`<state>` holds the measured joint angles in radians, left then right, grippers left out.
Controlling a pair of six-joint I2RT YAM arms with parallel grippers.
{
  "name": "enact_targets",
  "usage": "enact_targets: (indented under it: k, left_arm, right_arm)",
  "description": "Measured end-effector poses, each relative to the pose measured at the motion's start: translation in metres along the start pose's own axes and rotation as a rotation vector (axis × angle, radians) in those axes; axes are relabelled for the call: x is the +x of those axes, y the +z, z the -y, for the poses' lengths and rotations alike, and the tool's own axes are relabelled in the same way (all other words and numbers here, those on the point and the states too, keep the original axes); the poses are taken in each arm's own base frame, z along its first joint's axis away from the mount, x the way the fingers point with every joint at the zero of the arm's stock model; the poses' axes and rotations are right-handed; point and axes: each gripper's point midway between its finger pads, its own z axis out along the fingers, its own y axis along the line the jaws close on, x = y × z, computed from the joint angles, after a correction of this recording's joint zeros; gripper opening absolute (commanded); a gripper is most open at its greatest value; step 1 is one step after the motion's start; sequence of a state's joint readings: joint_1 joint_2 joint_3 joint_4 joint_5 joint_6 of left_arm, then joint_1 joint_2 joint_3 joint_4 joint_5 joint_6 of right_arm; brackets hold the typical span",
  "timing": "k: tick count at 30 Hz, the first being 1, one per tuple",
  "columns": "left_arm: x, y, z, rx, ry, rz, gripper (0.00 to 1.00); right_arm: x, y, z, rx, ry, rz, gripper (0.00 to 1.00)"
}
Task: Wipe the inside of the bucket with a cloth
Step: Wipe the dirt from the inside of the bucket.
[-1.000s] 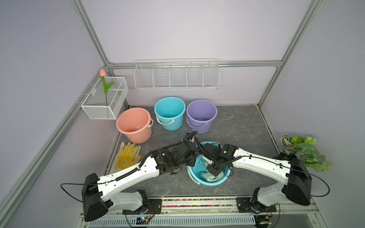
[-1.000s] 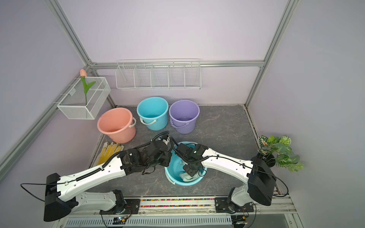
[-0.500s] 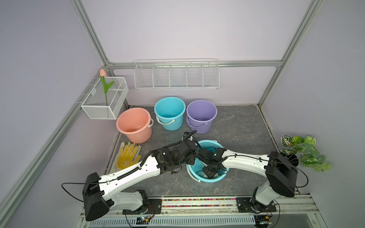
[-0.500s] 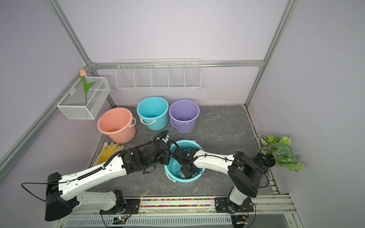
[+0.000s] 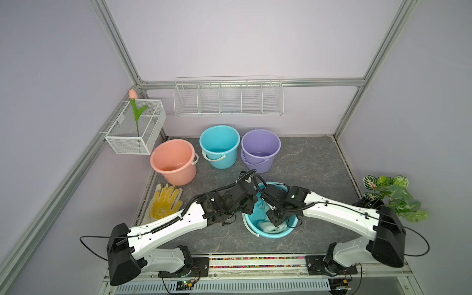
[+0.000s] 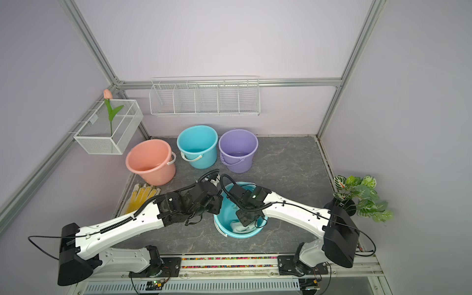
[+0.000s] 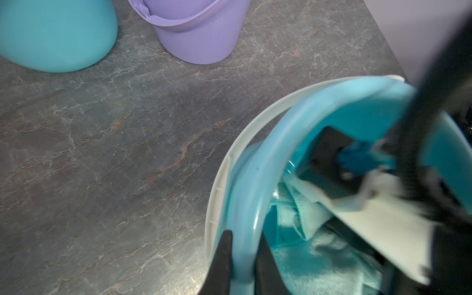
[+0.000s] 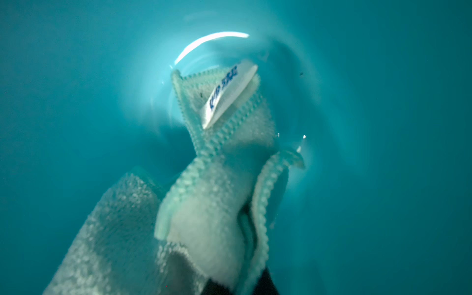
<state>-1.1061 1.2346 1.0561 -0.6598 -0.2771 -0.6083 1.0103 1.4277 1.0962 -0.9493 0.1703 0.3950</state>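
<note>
Your right gripper (image 8: 240,283): jaws clamped tight on cloth (image 8: 212,204), deep inside teal bucket (image 5: 281,234). Cloth trails toward bucket floor, white label showing. Your left gripper (image 7: 244,265): pinched on bucket rim, bracing it on counter (image 5: 306,158). Step in hand, likely: wiping stroke. Next: sweep cloth round inner wall, press for contact, hold rim firm.

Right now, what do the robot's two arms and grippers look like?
Both arms have white shells and black joints. The left arm carries a ribbed black cable conduit; the right arm shows a small green light. The left gripper and right gripper are black.
</note>
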Motion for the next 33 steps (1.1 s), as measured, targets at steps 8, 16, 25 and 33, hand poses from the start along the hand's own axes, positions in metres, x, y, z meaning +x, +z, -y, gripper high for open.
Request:
enact_targets:
  k: [8,16,25,33]
  left_arm:
    - [0.001,0.0,0.0,-0.001,0.009,-0.003,0.0]
    - [0.001,0.0,0.0,-0.001,0.011,-0.003,0.0]
    - [0.001,0.0,0.0,-0.001,0.012,-0.003,0.0]
    - [0.001,0.0,0.0,-0.002,0.012,-0.004,0.0]
  right_arm:
    - [-0.016,-0.079,-0.001,-0.088,0.085,0.146,0.07]
    - [-0.002,-0.1,-0.016,-0.2,0.166,0.073,0.09]
    - [0.013,-0.075,-0.039,-0.309,0.256,-0.043,0.09]
    - [0.007,-0.024,-0.061,-0.388,0.338,-0.116,0.07]
